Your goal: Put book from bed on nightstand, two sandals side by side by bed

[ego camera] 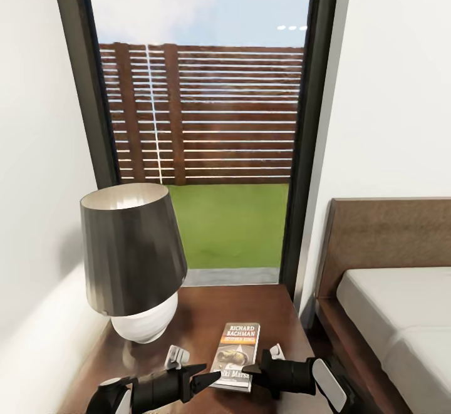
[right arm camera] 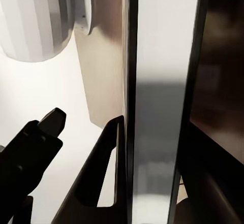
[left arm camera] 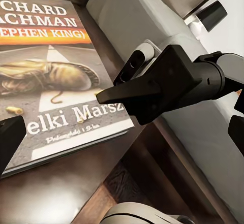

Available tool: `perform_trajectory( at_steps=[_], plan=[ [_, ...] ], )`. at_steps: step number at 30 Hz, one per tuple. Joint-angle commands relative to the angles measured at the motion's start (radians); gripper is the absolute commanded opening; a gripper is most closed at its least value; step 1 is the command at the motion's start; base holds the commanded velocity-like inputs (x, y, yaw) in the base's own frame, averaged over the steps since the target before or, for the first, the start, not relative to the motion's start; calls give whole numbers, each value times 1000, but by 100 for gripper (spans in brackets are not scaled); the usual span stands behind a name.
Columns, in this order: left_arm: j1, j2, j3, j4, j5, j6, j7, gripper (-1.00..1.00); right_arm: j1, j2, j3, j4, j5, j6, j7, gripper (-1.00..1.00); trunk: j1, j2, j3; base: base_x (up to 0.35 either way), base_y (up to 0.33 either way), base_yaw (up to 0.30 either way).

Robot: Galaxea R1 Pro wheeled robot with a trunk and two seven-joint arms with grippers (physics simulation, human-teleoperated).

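At the bottom of the head view we are seeing both tools meeting over the near edge of the nightstand (ego camera: 275, 304). The left tool (ego camera: 207, 381) is pointing toward the right one, and whether its fingers are clenched or released we cannot tell. The right tool (ego camera: 254, 370) is gripping the near right edge of the book (ego camera: 237, 354); in the right wrist view its dark fingers (right arm camera: 109, 168) are sitting on either side of the book's pale page edge (right arm camera: 157, 102), so it is grasping the book. In the left wrist view the right tool (left arm camera: 109, 96) is reaching over the cover's lower right corner, above the white title lettering of the book (left arm camera: 46, 71).

The book is lying flat on the surface, cover up, at lower centre of the frame. Just beyond it, at lower left, a lamp (ego camera: 131, 257) with a dark shade and white base is standing on the same surface. The bed (ego camera: 401, 314) is occupying the lower right. Farther back, a black-framed window (ego camera: 207, 119) is showing grass and a wooden slat fence (ego camera: 207, 113).
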Motion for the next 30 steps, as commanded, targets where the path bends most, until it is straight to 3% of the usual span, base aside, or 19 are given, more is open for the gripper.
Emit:
perform_trajectory(
  at_steps=[1, 4, 30],
  plan=[
    [0, 0, -1, 0, 7, 9, 0, 100, -1, -1, 3, 0, 3, 0, 8, -100, 0, 0, -1, 0, 0, 0],
    [0, 0, -1, 0, 7, 9, 0, 100, -1, -1, 3, 0, 3, 0, 8, -100, 1, -1, -13, 0, 0, 0],
    [0, 0, -1, 0, 7, 11, 0, 100, -1, -1, 3, 0, 3, 0, 8, -100, 2, -2, -24, 0, 0, 0]
  ],
)
